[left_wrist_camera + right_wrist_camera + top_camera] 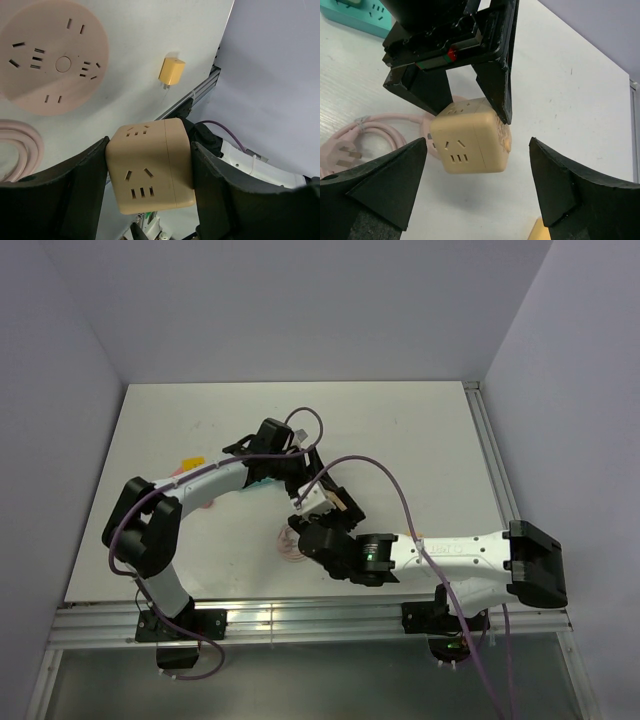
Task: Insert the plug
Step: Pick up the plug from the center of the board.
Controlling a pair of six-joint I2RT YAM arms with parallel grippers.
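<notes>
A beige cube socket [150,170] hangs above the white table, with my left gripper [150,150] shut on two of its opposite sides; slot faces show on its front and top. In the right wrist view the same cube [470,145] sits ahead of my right gripper [477,145], whose fingers stand wide open on either side, clear of it. A small yellow plug [171,71] lies on the table by itself, prongs showing; its corner [540,232] peeks in beside the right finger. From above, both grippers meet at the cube [325,502] mid-table.
A round pink power strip [55,55] lies flat on the table, with its coiled pink cable [365,135] beside it. A teal power strip [360,15] lies farther off. An aluminium rail [300,618] runs along the table's near edge.
</notes>
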